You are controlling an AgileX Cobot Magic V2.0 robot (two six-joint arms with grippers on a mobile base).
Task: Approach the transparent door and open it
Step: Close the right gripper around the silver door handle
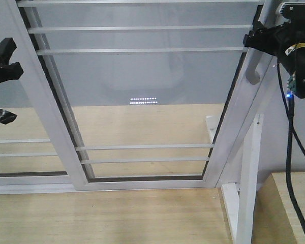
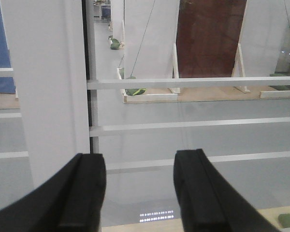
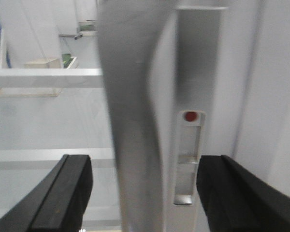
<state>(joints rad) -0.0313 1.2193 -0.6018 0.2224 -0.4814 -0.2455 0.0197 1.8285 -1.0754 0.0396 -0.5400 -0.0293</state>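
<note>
The transparent door (image 1: 142, 184) fills the front view: clear glass in a glossy white frame with thin paired white bars. Its curved grey-silver pull handle (image 1: 252, 72) is on the right stile. My right gripper (image 1: 253, 39) is at the top of that stile, level with the upper part of the handle. In the right wrist view the gripper (image 3: 145, 193) is open and the handle (image 3: 135, 121) stands between its fingers (image 3: 70, 193), untouched. My left gripper (image 1: 4, 89) is at the left edge. In the left wrist view it (image 2: 140, 193) is open and empty, facing the glass beside a white stile (image 2: 48, 96).
A lock plate with a red dot (image 3: 192, 116) is beside the handle. A second barred glass panel (image 1: 20, 147) without a handle overlaps on the left. A bare white frame post (image 1: 249, 178) stands at the lower right on the wooden floor (image 1: 117, 213).
</note>
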